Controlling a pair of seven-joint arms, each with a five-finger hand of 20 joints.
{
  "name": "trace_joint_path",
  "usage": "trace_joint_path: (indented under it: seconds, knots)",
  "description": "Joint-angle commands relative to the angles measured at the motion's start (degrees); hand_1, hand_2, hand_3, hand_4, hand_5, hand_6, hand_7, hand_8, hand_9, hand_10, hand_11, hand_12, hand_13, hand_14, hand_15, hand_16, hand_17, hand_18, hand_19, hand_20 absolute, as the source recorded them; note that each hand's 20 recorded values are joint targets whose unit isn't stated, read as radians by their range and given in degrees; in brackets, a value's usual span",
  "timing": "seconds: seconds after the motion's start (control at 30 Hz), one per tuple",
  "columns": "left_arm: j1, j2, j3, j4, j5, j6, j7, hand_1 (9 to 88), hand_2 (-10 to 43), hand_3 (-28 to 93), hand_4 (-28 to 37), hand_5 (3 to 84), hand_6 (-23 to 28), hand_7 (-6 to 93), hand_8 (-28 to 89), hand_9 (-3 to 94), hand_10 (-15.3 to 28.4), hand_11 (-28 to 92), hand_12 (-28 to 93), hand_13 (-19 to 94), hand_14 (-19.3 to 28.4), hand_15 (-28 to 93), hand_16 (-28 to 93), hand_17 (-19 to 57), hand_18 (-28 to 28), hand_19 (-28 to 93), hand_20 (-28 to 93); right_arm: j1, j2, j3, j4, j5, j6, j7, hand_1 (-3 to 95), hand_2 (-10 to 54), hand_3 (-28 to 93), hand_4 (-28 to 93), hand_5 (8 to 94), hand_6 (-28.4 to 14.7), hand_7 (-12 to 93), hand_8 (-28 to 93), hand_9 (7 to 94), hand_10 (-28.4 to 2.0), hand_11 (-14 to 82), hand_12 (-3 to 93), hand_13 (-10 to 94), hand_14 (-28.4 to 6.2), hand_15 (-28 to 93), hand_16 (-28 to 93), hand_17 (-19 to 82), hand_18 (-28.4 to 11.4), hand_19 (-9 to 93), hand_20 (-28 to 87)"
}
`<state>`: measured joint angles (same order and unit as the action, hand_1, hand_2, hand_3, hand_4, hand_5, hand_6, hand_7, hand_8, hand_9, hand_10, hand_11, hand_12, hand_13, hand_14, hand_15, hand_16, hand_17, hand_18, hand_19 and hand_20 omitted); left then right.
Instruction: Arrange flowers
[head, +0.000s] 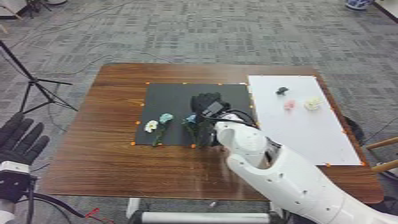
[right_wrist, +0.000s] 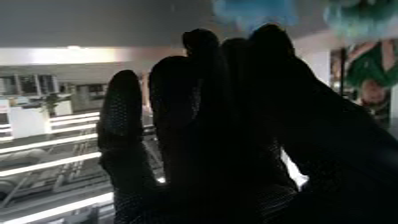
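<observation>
Right robot hand: over black mat, fingers fairly straight
Left robot hand: left of mat, fingers straight, spread
White flower, blue flower: on mat
Pink flower: right of mat

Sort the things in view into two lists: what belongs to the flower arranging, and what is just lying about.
Job: white flower, blue flowers, pink flower, cream flower, black sheet, white sheet.

Just about: tripod, chair.
</observation>
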<state>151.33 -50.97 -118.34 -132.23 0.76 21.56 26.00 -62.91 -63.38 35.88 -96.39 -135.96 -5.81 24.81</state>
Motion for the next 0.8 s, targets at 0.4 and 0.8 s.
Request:
trace_joint_path:
  seconds: [0.4, 0.8]
  knots:
    - [1.4, -1.01, -0.89, -0.55, -0.56, -0.70, 1.58, 23.5, 18.7, 70, -28.3, 34.7, 7.3, 10.6, -8, 29.4, 11.3, 14, 11, 21, 12.2, 22, -3, -3.7, 10.0, 17, 12, -11.5, 3.7, 27.7, -7.3, 1.6, -0.5, 9.9, 48.3, -9.5, 76, -28, 56.6, -4.7, 13, -11, 55.1, -16.7, 12.2, 14.8, 61, -11.0, 60, 32, 25, -24.7, 73, 34]
    - [1.0, -0.54, -0.12, -0.30, -0.92, -0.23, 1.67, 23.9, 18.3, 70, -28.3, 34.6, 7.3, 10.6, -8, 29.3, 11.3, 14, 11, 21, 12.0, 22, -3, -3.7, 10.0, 17, 12, -14.2, 4.1, 30.8, -2.8, -2.6, -5.2, 14.8, 58.5, -9.5, 69, -28, 54.3, -6.6, 10, -11, 51.9, -16.0, 11.7, 13.8, 60, -8.6, 58, 36, 26, -25.1, 75, 34]
